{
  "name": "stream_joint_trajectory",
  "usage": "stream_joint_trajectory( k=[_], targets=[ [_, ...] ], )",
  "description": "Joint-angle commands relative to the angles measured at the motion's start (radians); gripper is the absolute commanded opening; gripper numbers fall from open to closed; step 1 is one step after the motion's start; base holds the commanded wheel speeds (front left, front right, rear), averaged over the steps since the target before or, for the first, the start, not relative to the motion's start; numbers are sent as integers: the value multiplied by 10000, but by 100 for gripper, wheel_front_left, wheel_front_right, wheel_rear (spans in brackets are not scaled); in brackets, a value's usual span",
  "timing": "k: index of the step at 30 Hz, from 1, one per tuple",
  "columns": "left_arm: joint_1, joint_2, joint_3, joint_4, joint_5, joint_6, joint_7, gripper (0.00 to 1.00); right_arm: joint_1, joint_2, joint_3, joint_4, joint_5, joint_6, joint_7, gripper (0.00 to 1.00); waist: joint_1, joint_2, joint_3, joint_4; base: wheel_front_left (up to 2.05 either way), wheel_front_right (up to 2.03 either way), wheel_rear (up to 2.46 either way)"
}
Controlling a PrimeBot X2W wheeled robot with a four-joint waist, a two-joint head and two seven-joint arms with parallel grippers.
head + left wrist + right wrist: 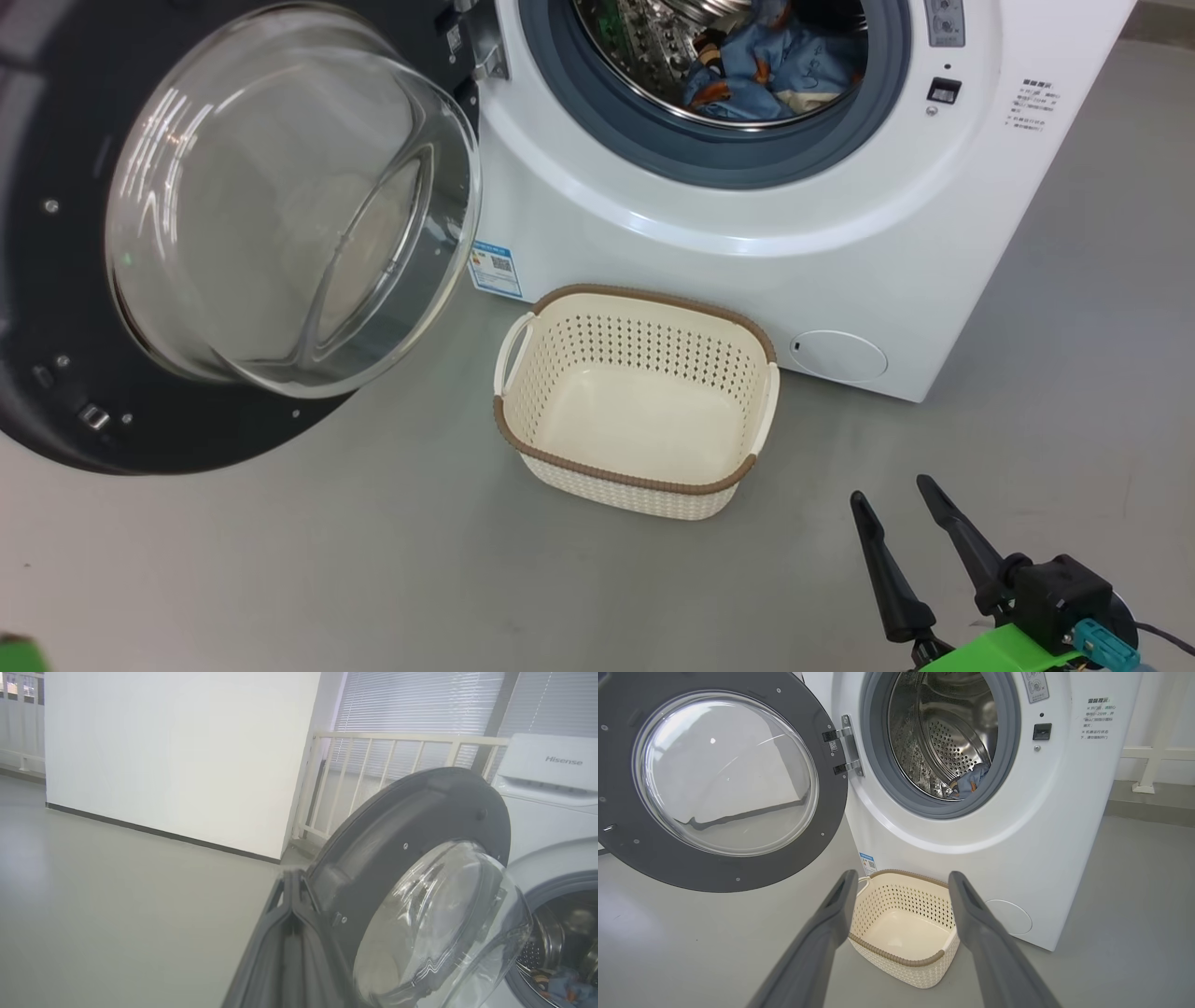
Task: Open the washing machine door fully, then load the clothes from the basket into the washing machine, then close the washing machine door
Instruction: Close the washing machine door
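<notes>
A: You're looking at the washing machine door (pixel 714 873) — its inner ring reads as matt dark grey plastic, dotted with small bright screws.
B: And the glass bowl (pixel 280 205) set in it?
A: Clear, smooth and glossy; you can see reflections across it.
B: The washing machine (pixel 840 261) itself?
A: A smooth white casing with a soft sheen, a matt grey-blue rubbery gasket (pixel 709 154) and a shiny perforated steel drum (pixel 957 742).
B: Inside you'll notice the clothes (pixel 775 65) — soft blue cloth, creased.
A: Yes. The basket (pixel 644 355) is cream plastic, perforated, with a brown woven-look rim. The floor (pixel 373 560) looks smooth and matt grey, and the right gripper (pixel 902 873) has matt dark jaws.
</notes>
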Motion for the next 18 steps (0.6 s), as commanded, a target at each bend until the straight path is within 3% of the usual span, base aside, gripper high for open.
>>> stream_joint_trajectory(
  k=[1, 7, 18],
  targets=[
    [-568, 438, 534, -90, -211, -106, -53, 0, -148, -84, 217, -303, -62, 16, 41, 100, 0, 0, 43, -6, 0, 0, 0],
    [-1910, 1352, 1377, 951, -1375, -546, 82, 0, -199, -123, 209, -394, -64, 16, 96, 100, 0, 0, 193, -44, 0, 0, 0],
    [-3857, 2510, 2513, 3210, -3658, -897, 1056, 0, -341, -337, 129, -641, -71, 16, 275, 100, 0, 0, 653, -288, 0, 0, 0]
  ],
)
